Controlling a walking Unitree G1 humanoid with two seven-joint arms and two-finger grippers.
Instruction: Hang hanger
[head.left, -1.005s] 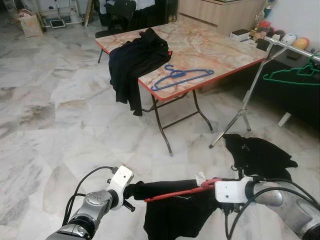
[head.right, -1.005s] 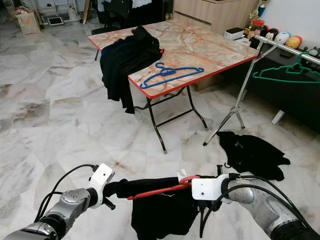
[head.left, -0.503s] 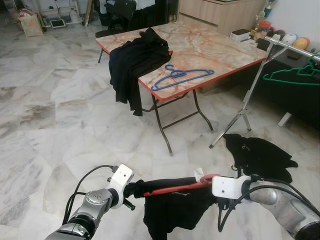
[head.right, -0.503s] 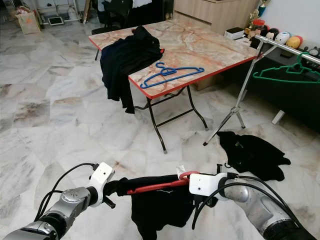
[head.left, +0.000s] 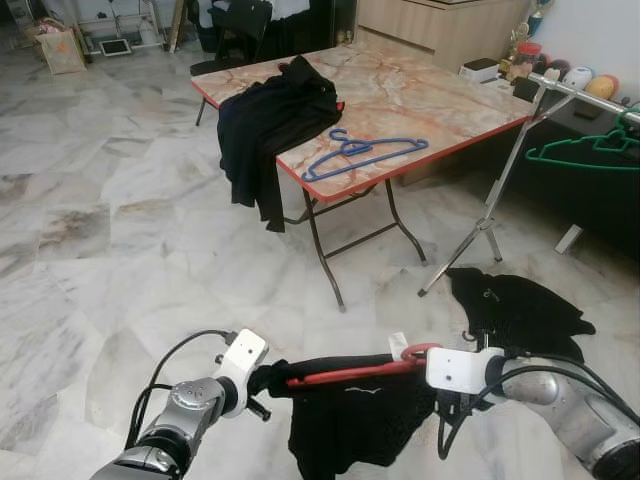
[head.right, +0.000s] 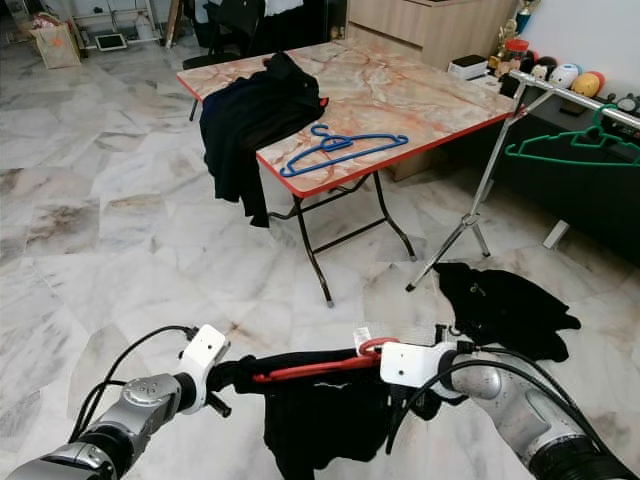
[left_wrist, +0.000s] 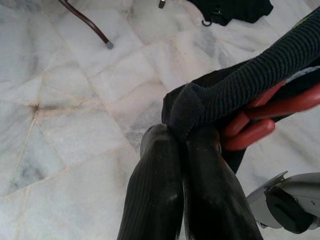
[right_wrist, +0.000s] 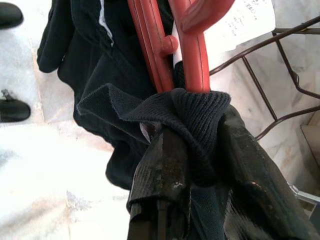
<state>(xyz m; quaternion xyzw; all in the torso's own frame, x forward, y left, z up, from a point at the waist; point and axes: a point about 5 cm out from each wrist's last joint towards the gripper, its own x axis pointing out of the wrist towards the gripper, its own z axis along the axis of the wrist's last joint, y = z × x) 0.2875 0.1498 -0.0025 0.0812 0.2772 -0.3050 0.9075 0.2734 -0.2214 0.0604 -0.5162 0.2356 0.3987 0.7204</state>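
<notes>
A red hanger (head.left: 345, 374) carrying a black garment (head.left: 350, 425) hangs nearly level low in front of me, stretched between both grippers. My left gripper (head.left: 262, 380) is shut on the garment's ribbed edge (left_wrist: 240, 85) at one end of the hanger (left_wrist: 260, 122). My right gripper (head.left: 425, 372) is shut on the garment's collar (right_wrist: 197, 107) just below the red hook (right_wrist: 192, 55). A white label (head.left: 399, 343) sticks up beside the hook. The silver clothes rail (head.left: 590, 95) stands far off at the right, with a green hanger (head.left: 590, 148) on it.
A folding table (head.left: 420, 95) ahead holds a blue hanger (head.left: 365, 153) and draped black clothing (head.left: 270, 120). Another black garment (head.left: 515, 310) lies on the marble floor near the rail's slanted leg (head.left: 490, 215). Open floor lies to the left.
The hanger's left end has risen, so it now lies closer to level. The right gripper has shifted slightly left and the garment hangs straighter.
</notes>
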